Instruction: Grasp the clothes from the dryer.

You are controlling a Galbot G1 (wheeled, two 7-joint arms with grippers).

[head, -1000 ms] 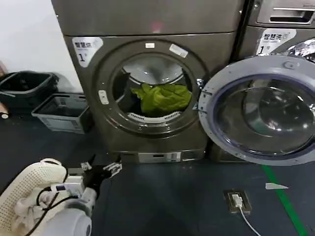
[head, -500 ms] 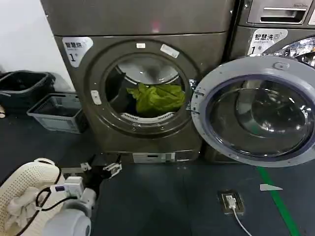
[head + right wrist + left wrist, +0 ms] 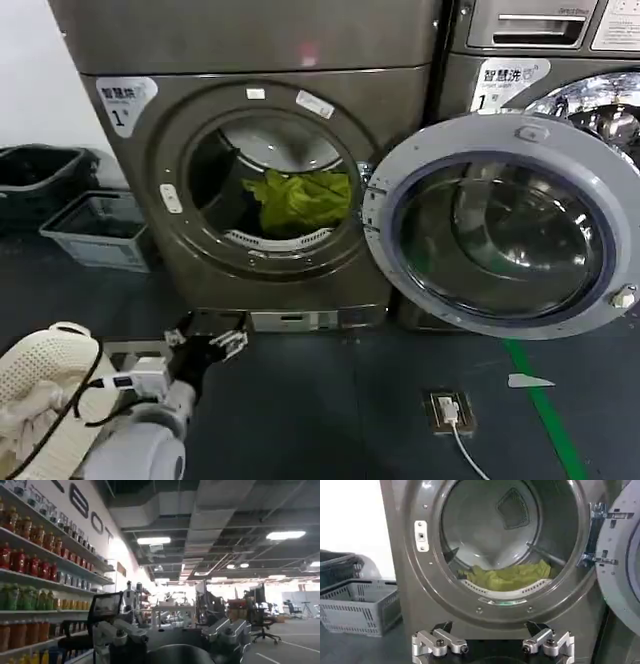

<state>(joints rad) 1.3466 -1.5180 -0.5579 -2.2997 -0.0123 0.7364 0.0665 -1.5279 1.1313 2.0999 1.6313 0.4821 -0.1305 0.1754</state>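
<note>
The dryer (image 3: 400, 95) stands before me, bronze-grey, with its round door (image 3: 500, 225) swung open to the right. The clothes (image 3: 297, 200), a yellow-green bundle, lie at the bottom of the drum just inside the mouth. My left gripper (image 3: 207, 343) hangs low near the floor in front of the machine's base, below and left of the mouth. It is open and empty. In the left wrist view the clothes (image 3: 510, 576) lie above and beyond the left gripper (image 3: 490, 630). My right gripper (image 3: 172, 630) points away into a room with shelves, open, holding nothing.
A grey slatted basket (image 3: 95, 230) and a dark bin (image 3: 40, 170) sit on the floor left of the dryer. A silver-grey machine (image 3: 540, 60) stands behind the open door. A white mesh basket (image 3: 40, 370) is beside my left arm. A floor socket (image 3: 447, 410) and a green line (image 3: 545, 420) lie to the right.
In the head view the dryer, its door and the baskets have shifted left and look no nearer. My left gripper keeps its open pose low before the machine.
</note>
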